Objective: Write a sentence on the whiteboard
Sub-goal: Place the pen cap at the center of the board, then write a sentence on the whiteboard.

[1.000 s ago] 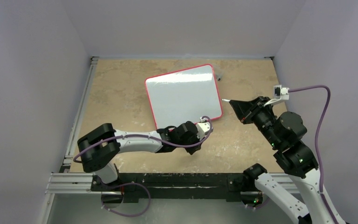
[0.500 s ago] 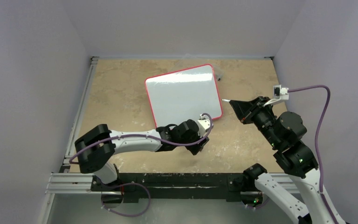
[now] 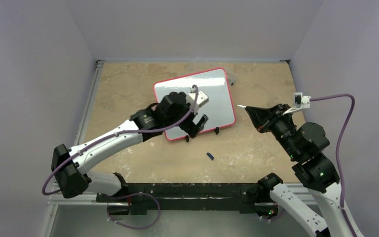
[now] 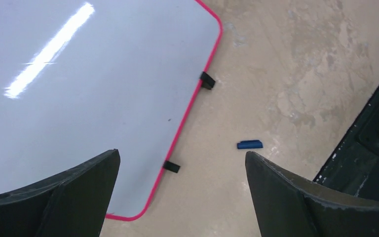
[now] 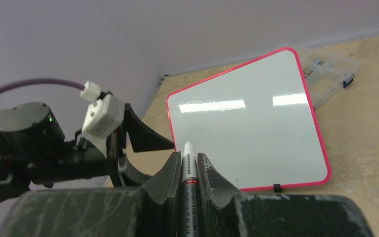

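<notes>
Here, the whiteboard [image 3: 217,91] stands tilted on the bench [image 3: 123,94], centre-far
The left gripper [image 3: 197,126] gapes empty above its near edge; the right gripper [image 5: 188,165], just right of it, clenches a marker [image 5: 188,158]; a blue cap [image 4: 250,144] lies nearer

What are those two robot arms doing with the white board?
They are getting ready to write. The right pincer is shut on a marker, and the marker points toward the whiteboard from its right side. The left pincer hangs wide open over the board's near edge and holds nothing. The whiteboard is propped at a slant on the table, and no writing shows on it yet. A small blue piece lies on the table just in front of the board.
</notes>
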Available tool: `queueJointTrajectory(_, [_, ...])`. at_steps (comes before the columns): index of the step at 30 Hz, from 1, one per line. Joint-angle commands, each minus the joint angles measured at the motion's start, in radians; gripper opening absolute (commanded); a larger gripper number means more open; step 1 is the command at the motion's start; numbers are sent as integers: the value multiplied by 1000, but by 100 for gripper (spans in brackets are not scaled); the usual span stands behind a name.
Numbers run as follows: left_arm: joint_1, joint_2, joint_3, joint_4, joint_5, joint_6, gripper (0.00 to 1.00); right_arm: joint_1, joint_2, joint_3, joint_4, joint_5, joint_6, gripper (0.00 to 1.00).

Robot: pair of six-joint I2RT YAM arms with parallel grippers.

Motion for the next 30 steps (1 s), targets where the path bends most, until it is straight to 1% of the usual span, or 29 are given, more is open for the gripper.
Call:
queueJointTrajectory(1, [133, -62, 83, -119, 106, 60, 100, -2, -15, -14, 39, 5, -3, 0])
queueJointTrajectory(4, [213, -65, 143, -144, 118, 96, 100, -2, -18, -24, 43, -7, 4, 0])
queueJointTrajectory(8, [350, -37, 225, -165, 216, 106, 100, -1, -20, -26, 41, -18, 6, 0])
queueJointTrajectory(11, [422, 12, 290, -175, 280, 118, 100, -2, -23, -31, 41, -22, 8, 0])
queueJointTrajectory(14, [485, 93, 368, -188, 373, 112, 100, -2, -24, -39, 45, -29, 13, 0])
queueJointTrajectory(20, [603, 240, 513, -220, 522, 84, 94, -1, -27, -43, 33, -35, 11, 0])
queueJointTrajectory(25, [677, 415, 705, -319, 627, 105, 85, -2, -23, -51, 34, -42, 10, 0])
queueJointTrajectory(30, [719, 578, 883, -452, 757, 157, 81, -1, -19, -47, 30, -53, 9, 0])
